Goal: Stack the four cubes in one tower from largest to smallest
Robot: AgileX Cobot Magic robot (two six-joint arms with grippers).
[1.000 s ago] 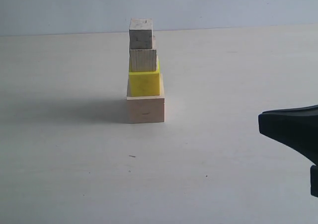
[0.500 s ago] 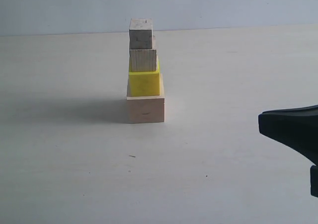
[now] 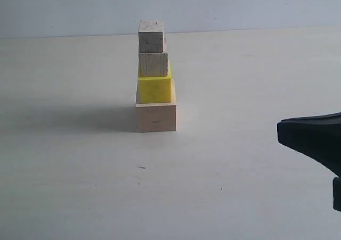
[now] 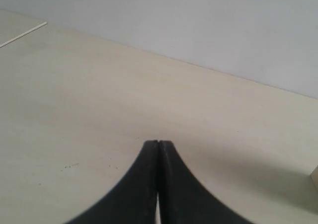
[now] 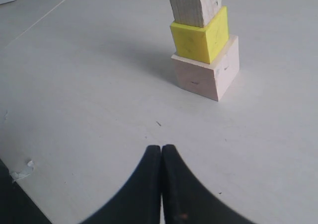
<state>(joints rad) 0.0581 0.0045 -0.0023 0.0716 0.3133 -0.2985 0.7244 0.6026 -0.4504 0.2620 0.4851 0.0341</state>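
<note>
So, four-cube tower (image 3: 154,83) stands mid white table (image 3: 240,80): big pale bare-wood cube (image 3: 155,117) at btm, bright yellow cube (image 3: 155,89), med wood cube (image 3: 153,64), tiny wood cube (image 3: 151,36) on top. L gripper (image 4: 158,142) & R gripper (image 5: 161,147) both pinched fully closed, holding nothing, well apart from it.

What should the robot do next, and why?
Probably back the right gripper away, touching nothing. All four cubes already stand in one tower: big wooden cube, yellow cube, medium cube, small cube on top. That gripper and the left gripper are shut and empty.
</note>
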